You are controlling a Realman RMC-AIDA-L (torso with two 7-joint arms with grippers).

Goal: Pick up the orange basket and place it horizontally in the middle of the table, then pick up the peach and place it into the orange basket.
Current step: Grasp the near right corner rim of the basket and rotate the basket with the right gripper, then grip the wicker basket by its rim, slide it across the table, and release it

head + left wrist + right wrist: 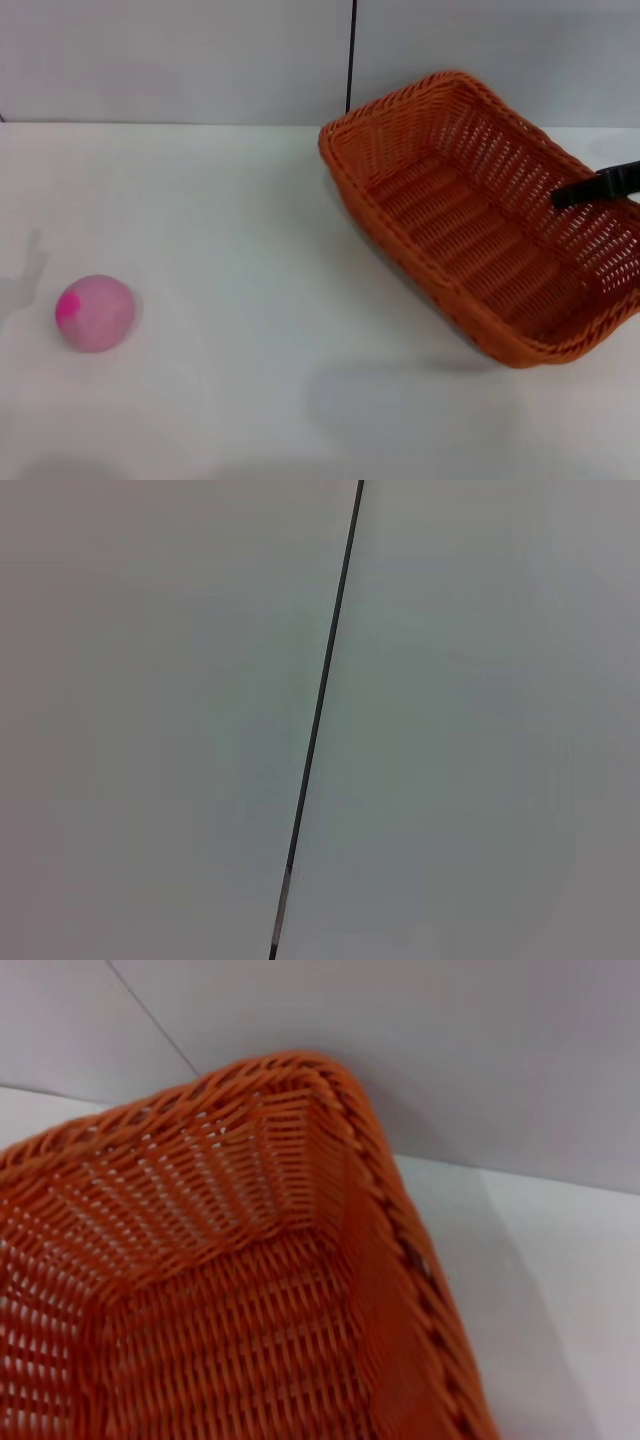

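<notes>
Basket (480, 230) sits on the desk (250, 200) at the robot's right, skewed diagonally, one short end toward the back wall, the other toward the right edge; it looks tipped, the far side raised. Interior empty. Right end effector (597, 186): only a dark finger shows, entering from the right edge and lying over the far long wall of the basket, at or just inside the rim. Cannot tell whether it is open or closed, nor whether it has a grip on the rim. Right wrist view looks into a basket corner from close above, braided rim and openwork wall filling the view. Peach (95, 312) rests far to the left on the desk, well apart from the basket, magenta blotch facing left. Left end effector not in view; its wrist camera shows only a pale wall with a dark seam. Judged step: first one, taking the basket. Next move calls for a firm hold on the rim, then carrying the basket leftward to mid-desk and turning it square. Peach untouched.
</notes>
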